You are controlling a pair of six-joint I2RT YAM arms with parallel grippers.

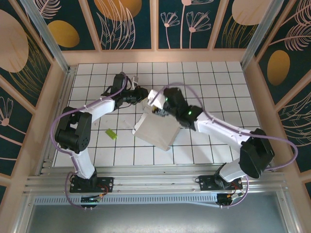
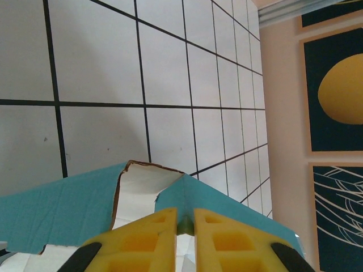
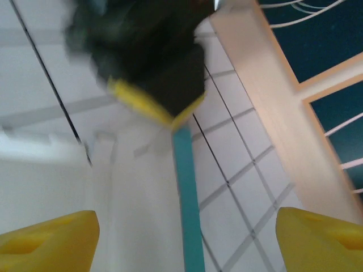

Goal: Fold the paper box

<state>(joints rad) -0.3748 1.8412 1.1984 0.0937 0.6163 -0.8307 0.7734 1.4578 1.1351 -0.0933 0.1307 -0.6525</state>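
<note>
1. Looking down from the top camera, we see the paper box (image 1: 154, 130) lying on the white tiled table (image 1: 209, 77), near its middle, white inside facing up, between the two arms.
2. We find the left gripper (image 2: 185, 220) with its yellow fingers (image 2: 147, 238) pressed nearly together on a turquoise flap at the box's far left corner.
3. We find the right gripper (image 3: 186, 224) spread wide, holding nothing; a turquoise flap edge stands between its fingers, touching neither.
4. We note a small yellow-green piece (image 1: 111, 133) on the table, left of the box and apart from it.
</note>
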